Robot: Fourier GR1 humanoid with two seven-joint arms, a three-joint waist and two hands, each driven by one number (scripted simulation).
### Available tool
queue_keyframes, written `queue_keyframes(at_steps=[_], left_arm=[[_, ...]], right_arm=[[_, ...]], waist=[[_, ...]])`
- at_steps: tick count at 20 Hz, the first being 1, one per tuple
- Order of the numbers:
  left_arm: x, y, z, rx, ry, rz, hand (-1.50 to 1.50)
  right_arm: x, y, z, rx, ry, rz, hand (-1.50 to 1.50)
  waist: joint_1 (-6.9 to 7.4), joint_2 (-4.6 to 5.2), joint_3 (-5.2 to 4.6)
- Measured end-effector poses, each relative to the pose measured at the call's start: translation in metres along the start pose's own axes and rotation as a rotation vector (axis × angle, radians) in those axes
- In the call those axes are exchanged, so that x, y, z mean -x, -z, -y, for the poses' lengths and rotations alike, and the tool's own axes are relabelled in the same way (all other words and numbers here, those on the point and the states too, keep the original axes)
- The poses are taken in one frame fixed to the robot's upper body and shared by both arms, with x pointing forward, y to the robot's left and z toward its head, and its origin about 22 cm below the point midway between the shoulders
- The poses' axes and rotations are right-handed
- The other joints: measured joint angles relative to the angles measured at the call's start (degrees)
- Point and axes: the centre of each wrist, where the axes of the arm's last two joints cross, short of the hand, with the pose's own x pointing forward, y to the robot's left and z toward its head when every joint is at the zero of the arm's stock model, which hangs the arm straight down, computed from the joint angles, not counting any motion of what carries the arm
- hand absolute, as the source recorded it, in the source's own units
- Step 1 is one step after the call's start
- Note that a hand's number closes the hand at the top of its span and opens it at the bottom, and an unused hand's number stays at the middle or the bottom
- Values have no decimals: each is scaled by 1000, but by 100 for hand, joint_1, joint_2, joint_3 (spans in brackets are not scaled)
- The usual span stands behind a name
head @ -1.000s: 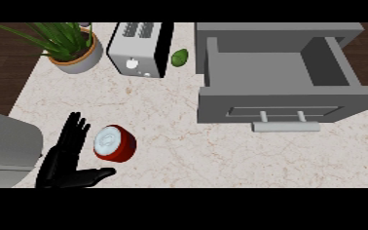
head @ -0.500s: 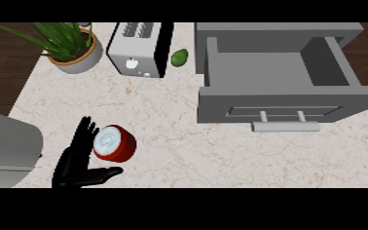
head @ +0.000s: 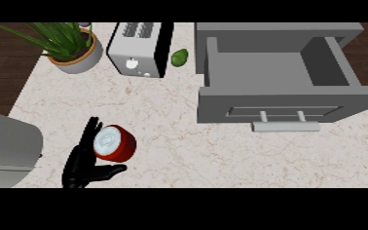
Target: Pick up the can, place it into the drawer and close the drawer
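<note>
The can (head: pixel 115 143) is red with a silvery lid and stands upright on the marble counter at the lower left. My left hand (head: pixel 81 168) is right against its left side. The fingers (head: pixel 90 135) point straight up along the can and the thumb (head: pixel 108 171) sticks out just below it, so the hand is open and not curled round the can. The grey drawer (head: pixel 277 70) stands pulled open at the upper right, its inside bare and its bar handle (head: pixel 285 125) facing the front. My right hand is not in view.
A silver toaster (head: pixel 138 48) stands at the back, with a small green fruit (head: pixel 179 57) between it and the drawer. A potted plant (head: pixel 68 46) sits at the back left. A grey rounded object fills the left edge.
My left hand has slid right and slightly up, closing in on the can until its fingers lie along the can's left side. The can and the drawer have not moved.
</note>
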Motion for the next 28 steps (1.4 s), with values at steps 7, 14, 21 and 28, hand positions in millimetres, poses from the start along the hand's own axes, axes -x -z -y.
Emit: queue_keyframes(at_steps=[7,14,21,28], left_arm=[[2,13,10,6,-75,1,150],[-10,32,25,120,-134,-7,150],[-29,38,48,203,-165,72,150],[-63,68,65,115,-183,157,150]], right_arm=[[1,-6,1,-8,3,-11,-150],[-2,-3,-5,-15,17,-13,-150],[-4,-10,-5,-2,23,-13,-150],[-4,-10,-7,0,27,-12,-150]], waist=[[-2,-1,0],[3,-4,3],[6,-6,2],[-7,-2,3]])
